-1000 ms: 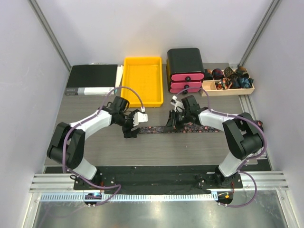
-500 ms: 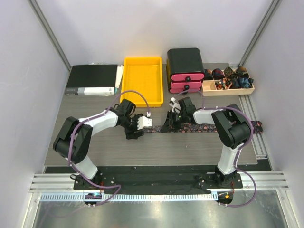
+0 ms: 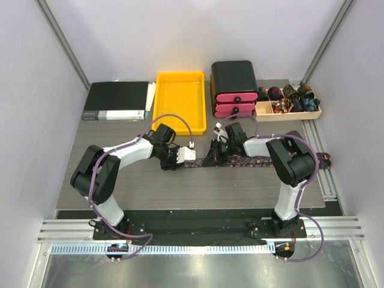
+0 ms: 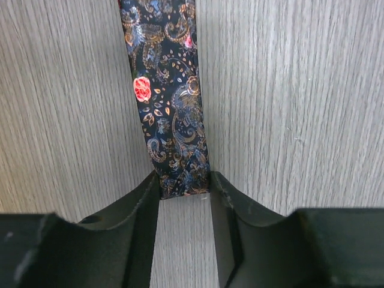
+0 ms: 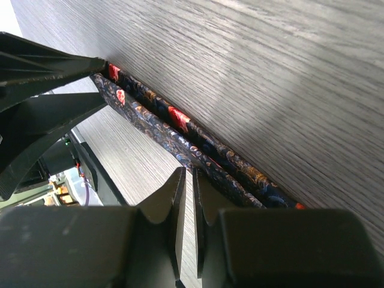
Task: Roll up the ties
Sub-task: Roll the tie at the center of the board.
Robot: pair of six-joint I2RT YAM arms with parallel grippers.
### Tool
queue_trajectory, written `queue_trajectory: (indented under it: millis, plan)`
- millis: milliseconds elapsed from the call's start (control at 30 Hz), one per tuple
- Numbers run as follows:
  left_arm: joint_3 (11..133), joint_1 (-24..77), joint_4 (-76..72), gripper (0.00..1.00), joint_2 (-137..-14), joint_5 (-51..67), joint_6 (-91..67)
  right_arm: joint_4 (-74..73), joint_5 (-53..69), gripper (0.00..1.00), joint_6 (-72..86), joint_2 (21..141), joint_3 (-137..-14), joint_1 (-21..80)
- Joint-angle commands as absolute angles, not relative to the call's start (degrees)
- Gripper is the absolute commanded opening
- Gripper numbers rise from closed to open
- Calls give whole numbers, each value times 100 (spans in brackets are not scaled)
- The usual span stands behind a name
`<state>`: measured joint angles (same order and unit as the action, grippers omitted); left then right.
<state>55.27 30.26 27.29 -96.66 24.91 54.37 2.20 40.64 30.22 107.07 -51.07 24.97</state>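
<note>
One tie (image 3: 264,161), dark with red and orange speckles, lies stretched left to right across the middle of the table. My left gripper (image 3: 183,158) is at its left end. In the left wrist view the tie's (image 4: 171,120) narrow end sits between my fingertips (image 4: 155,189), which are closing in on both its edges; the left gripper (image 4: 184,183) is not yet shut on that end. My right gripper (image 3: 211,159) rests a short way along the tie. In the right wrist view it (image 5: 187,173) is shut with a hairline gap, its tips at the near edge of the tie (image 5: 180,138), nothing between them.
A yellow tray (image 3: 180,102) stands behind the left gripper, with a black binder (image 3: 117,101) to its left. A black box with pink drawers (image 3: 234,87) is behind the right gripper. A wooden tray (image 3: 288,114) at the back right holds several rolled ties.
My left gripper has come down onto the tie's left end. My right gripper shifted a little left along the tie, then held still.
</note>
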Motion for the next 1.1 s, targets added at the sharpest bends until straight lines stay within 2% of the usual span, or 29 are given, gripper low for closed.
queue_trajectory:
  millis: [0,533,767,867,900,1000,1067]
  plan:
    - [5642,3041,3005,36,-9378,2329,5449,343,3797,17,3041,10820,-4966,2540]
    - [6407,3041,3902,27,-9588,2487,5590,975,4438,22,3893,9967,-5071,2672]
    - [6644,3050,4253,28,-9852,2400,5538,1257,4351,25,4131,10362,-5203,2742]
    - [6636,3032,4245,35,-9818,2382,4996,1161,4167,25,3956,10634,-5264,2874]
    - [6610,3006,4158,45,-9774,2382,4809,1047,4105,25,3894,10704,-5317,2900]
    - [6434,2918,3842,60,-9511,2513,3566,932,3982,25,3779,10968,-5379,2936]
    - [6216,2892,3596,66,-9309,2514,2886,844,3868,25,3700,11074,-5423,2936]
